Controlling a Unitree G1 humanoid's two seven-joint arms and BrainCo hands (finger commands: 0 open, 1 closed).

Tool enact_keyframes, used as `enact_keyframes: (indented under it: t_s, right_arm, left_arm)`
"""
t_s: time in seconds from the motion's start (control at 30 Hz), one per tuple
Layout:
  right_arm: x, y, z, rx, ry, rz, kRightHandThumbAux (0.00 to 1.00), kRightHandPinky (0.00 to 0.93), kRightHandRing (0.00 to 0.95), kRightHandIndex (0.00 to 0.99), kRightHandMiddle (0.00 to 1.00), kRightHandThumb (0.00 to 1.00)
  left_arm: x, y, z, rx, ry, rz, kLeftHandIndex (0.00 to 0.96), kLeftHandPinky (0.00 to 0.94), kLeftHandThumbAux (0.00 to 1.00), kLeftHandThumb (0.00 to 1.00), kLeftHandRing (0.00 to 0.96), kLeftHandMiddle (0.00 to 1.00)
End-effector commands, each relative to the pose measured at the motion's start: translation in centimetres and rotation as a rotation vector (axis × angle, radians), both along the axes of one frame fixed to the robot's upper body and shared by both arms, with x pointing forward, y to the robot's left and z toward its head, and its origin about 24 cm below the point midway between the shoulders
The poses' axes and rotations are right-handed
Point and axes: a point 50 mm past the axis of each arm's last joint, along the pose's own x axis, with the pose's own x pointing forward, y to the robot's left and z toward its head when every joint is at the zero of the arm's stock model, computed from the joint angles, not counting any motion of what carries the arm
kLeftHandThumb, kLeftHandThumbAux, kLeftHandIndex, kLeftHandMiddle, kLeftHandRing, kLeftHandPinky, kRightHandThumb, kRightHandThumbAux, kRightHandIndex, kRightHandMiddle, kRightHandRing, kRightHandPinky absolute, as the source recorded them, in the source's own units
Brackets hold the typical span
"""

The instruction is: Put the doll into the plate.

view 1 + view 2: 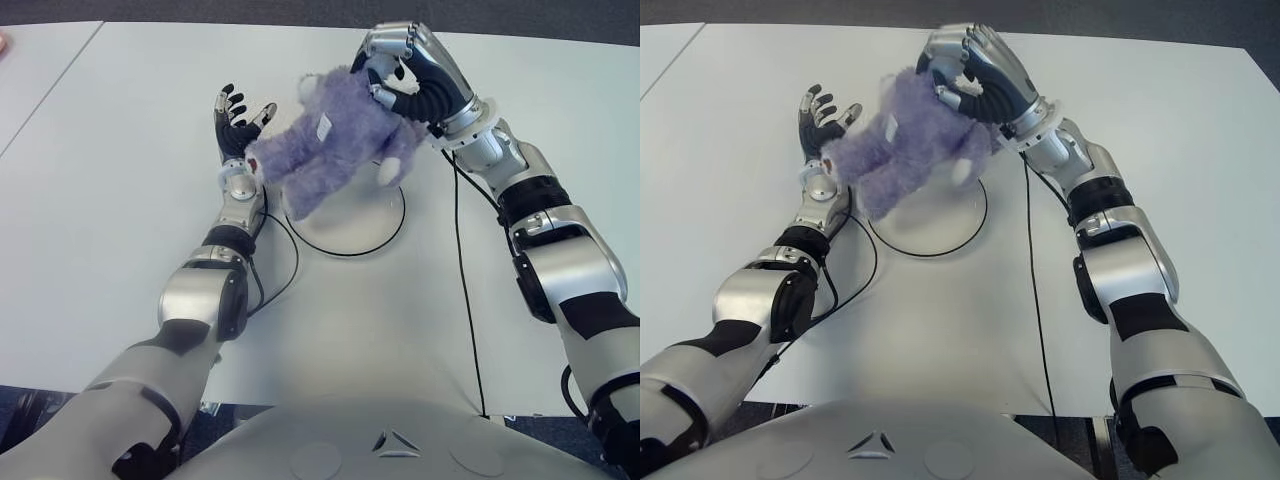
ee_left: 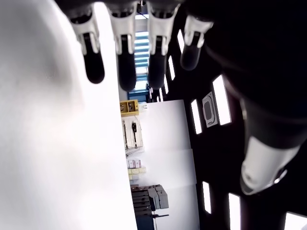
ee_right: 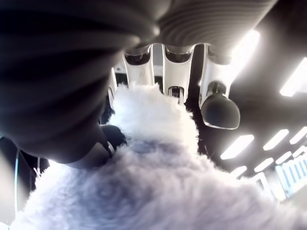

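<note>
The doll [image 1: 340,135] hangs above the plate [image 1: 372,227], which lies on the table [image 1: 120,170]. The right hand [image 1: 405,75] grips the doll from the right. The left hand [image 1: 238,122], fingers spread, shows just left of the doll.

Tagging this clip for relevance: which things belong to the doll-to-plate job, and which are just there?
Job:
fluffy purple plush doll, gripped by right hand
round white plate, under the doll

Just there:
open left hand, beside the doll
black cable
white table
</note>
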Motion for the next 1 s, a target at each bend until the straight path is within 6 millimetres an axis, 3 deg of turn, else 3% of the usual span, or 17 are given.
enact_keyframes:
  t_s: [0.03, 0.53, 0.67, 0.83, 1.0]
  right_arm:
    - [-0.2, -1.2, -1.2, 0.0, 0.046, -0.034, 0.715, 0.878, 0.874, 0.44, 0.88, 0.713]
    - [-0.2, -1.4, -1.9, -0.013, 0.061, -0.061, 0.716, 0.878, 0.88, 0.439, 0.886, 0.71]
    - [-0.6, -1.4, -3.1, -0.027, 0.087, -0.042, 0.716, 0.877, 0.88, 0.44, 0.886, 0.71]
    - [-2.4, -1.6, -6.3, -0.065, 0.15, 0.007, 0.716, 0.882, 0.883, 0.44, 0.888, 0.71]
    - [-2.5, -2.0, -6.7, -0.103, 0.166, 0.001, 0.716, 0.892, 0.894, 0.439, 0.898, 0.709]
  left_arm:
    - [-10.5, -0.5, -14.5, -0.056, 0.691, -0.017, 0.131, 0.239, 0.735, 0.0, 0.217, 0.204]
    - [-10.5, -1.0, -14.6, -0.051, 0.706, -0.024, 0.136, 0.249, 0.783, 0.0, 0.231, 0.217]
    - [-10.5, -1.2, -14.6, -0.047, 0.708, -0.032, 0.141, 0.246, 0.778, 0.0, 0.228, 0.217]
    - [-10.5, -1.3, -14.6, -0.047, 0.708, -0.042, 0.143, 0.25, 0.769, 0.0, 0.225, 0.214]
    - [-10.5, -1.3, -14.6, -0.051, 0.708, -0.041, 0.144, 0.248, 0.765, 0.0, 0.223, 0.215]
